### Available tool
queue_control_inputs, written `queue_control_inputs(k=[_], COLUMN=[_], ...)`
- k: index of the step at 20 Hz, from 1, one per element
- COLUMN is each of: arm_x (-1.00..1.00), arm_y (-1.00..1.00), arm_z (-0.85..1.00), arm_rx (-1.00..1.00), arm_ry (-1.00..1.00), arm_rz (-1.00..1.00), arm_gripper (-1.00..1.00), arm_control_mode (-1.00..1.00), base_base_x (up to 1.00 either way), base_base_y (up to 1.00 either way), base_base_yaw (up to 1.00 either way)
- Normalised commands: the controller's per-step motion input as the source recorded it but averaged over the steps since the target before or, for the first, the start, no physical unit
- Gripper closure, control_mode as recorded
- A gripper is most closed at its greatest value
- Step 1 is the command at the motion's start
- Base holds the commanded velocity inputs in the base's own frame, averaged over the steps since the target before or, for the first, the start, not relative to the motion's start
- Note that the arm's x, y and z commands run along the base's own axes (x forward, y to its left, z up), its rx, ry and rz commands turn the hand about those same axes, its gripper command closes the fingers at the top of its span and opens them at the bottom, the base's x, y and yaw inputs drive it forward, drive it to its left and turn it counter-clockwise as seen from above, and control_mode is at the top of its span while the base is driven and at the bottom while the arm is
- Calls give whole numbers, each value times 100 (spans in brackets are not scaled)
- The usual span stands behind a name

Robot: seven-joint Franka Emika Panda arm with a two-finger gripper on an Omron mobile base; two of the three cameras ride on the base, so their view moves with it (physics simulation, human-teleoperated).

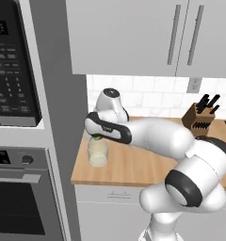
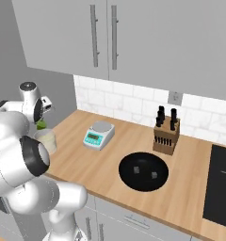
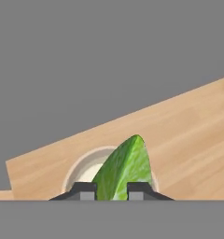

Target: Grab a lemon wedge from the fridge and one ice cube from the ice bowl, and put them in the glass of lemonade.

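My gripper point(image 3: 111, 191) is shut on the lemon wedge point(image 3: 125, 170), a yellow-green piece standing up between the finger tips. Directly below it in the hand view is the round rim of the glass of lemonade point(image 3: 81, 165). In the left base view the glass of lemonade point(image 1: 98, 153) stands near the counter's left end, with the lemon wedge point(image 1: 97, 138) just above its rim under the hand. From the right base view, the lemon wedge point(image 2: 41, 125) also sits over the glass of lemonade point(image 2: 46, 140). The fridge is out of view.
A grey side panel and the black oven and microwave column point(image 1: 13, 66) stand just left of the glass. On the wooden counter point(image 2: 82, 160) are a kitchen scale point(image 2: 99, 134), the black round ice bowl and a knife block point(image 2: 165, 134). Cabinets hang overhead.
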Motion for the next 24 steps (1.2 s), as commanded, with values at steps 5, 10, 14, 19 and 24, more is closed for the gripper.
queue_control_inputs(k=[5, 10, 14, 19, 24], arm_x=[6, 0, 0, -4, -13], arm_y=[1, 21, 36, 2, 0], arm_z=[-11, -12, 0, -9, -1], arm_rx=[-1, -2, 0, 0, 0], arm_ry=[0, 0, 0, 0, -2], arm_rz=[0, 0, 0, 0, 0], arm_gripper=[100, 100, 100, 100, 100], arm_control_mode=[-100, -100, -100, -100, -100], base_base_x=[0, 0, 0, 0, 0], base_base_y=[0, 0, 0, 0, 0], base_base_yaw=[0, 0, 0, 0, 0])
